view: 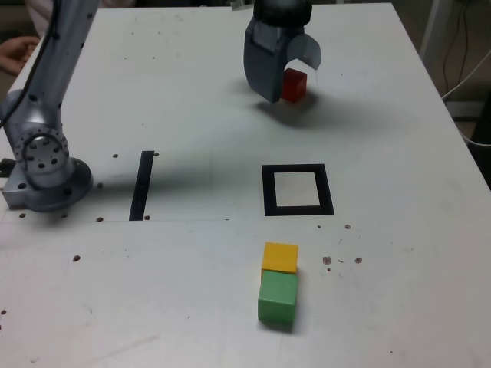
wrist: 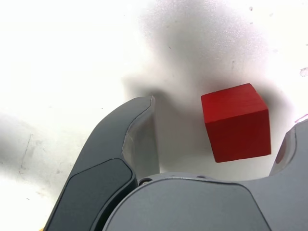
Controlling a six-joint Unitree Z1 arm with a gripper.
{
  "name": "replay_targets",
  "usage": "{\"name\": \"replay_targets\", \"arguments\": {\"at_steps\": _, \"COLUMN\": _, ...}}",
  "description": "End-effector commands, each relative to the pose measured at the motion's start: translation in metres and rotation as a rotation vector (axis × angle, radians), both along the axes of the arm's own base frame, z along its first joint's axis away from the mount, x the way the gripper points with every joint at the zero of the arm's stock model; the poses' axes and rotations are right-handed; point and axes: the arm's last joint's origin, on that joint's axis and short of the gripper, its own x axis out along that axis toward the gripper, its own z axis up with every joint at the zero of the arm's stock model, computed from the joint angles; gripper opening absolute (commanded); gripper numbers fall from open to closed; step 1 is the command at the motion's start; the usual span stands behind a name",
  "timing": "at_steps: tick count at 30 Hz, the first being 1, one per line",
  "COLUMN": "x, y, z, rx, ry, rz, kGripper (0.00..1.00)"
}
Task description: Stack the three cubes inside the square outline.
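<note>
Red is the colour to watch: the red cube [view: 294,84] sits on the white table [view: 399,153] right between the jaws of the gripper [view: 295,73], and nothing has closed on it yet. The jaws stand wide, with clear daylight on at least one side. From the wrist view, the red cube [wrist: 236,122] lies off-centre in the mouth of the gripper [wrist: 216,125], hugging the lighter finger and leaving a broad gap to the dark finger [wrist: 120,139]. Whether it actually touches that near finger I cannot tell; it is cropped at the frame edge. The cube also sits slightly turned against the line of the jaws, so its faces do not look quite square to the pads.

That offset is the whole story for the coming move, I'd judge: a squeeze from here would have one finger arriving first and nudging the block sideways before the other catches up.

Away from the hand, toward the near side of the table, waits the square outline [view: 298,190], empty. Further again in that direction, well apart from the gripper, the yellow cube [view: 280,257] and green cube [view: 278,297] sit touching each other, untouched by the arm. Stacking looks barely begun.
</note>
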Motion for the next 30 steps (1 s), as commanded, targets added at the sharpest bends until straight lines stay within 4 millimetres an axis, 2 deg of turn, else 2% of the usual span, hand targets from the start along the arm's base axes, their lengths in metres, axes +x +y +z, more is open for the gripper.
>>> {"name": "replay_targets", "arguments": {"at_steps": 1, "x": 0.003, "y": 0.003, "z": -0.006, "rx": 0.004, "ry": -0.003, "rz": 0.002, "kGripper": 0.93}}
{"name": "replay_targets", "arguments": {"at_steps": 16, "x": 0.008, "y": 0.011, "z": -0.016, "rx": 0.011, "ry": -0.001, "rz": 0.004, "kGripper": 0.93}}
{"name": "replay_targets", "arguments": {"at_steps": 30, "x": 0.015, "y": 0.015, "z": -0.015, "rx": 0.037, "ry": -0.071, "rz": 0.016, "kGripper": 0.8}}
